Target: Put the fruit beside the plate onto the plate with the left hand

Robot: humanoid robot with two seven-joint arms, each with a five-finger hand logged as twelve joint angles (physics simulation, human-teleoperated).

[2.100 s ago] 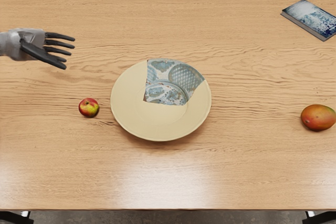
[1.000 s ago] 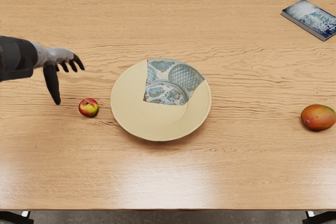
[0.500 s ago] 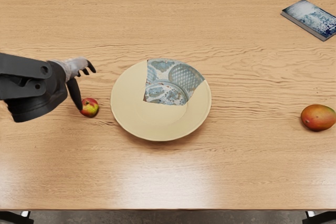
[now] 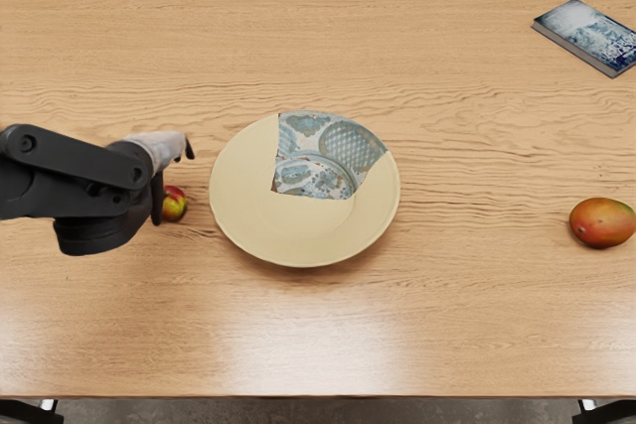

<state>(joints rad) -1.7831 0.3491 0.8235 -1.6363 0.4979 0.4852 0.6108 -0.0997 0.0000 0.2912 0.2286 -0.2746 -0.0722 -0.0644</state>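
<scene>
My left hand [image 4: 164,149] has moved right since half a second ago. It was then up and to the left of the apple [image 4: 176,205]; now it sits right over it, and my dark forearm [image 4: 75,191] hides the fruit's left side. The apple itself has not shifted: it lies on the table [image 4: 318,335] just left of the plate [image 4: 243,220], near its rim but not on it. From this angle I cannot tell how far my hand is open, or whether it has hold of the apple.

The apple is small and round, with red and yellow-green skin. The plate is a wide, shallow, matte cream disc, and a wedge at its upper middle shows a blue-grey ornamental pattern. The table is pale wood with a long wavy grain and a soft sheen toward the near edge. A smooth red-orange mango [image 4: 601,222] lies well apart at the right. A flat book [image 4: 586,35] with a mottled blue cover rests at the far right corner.
</scene>
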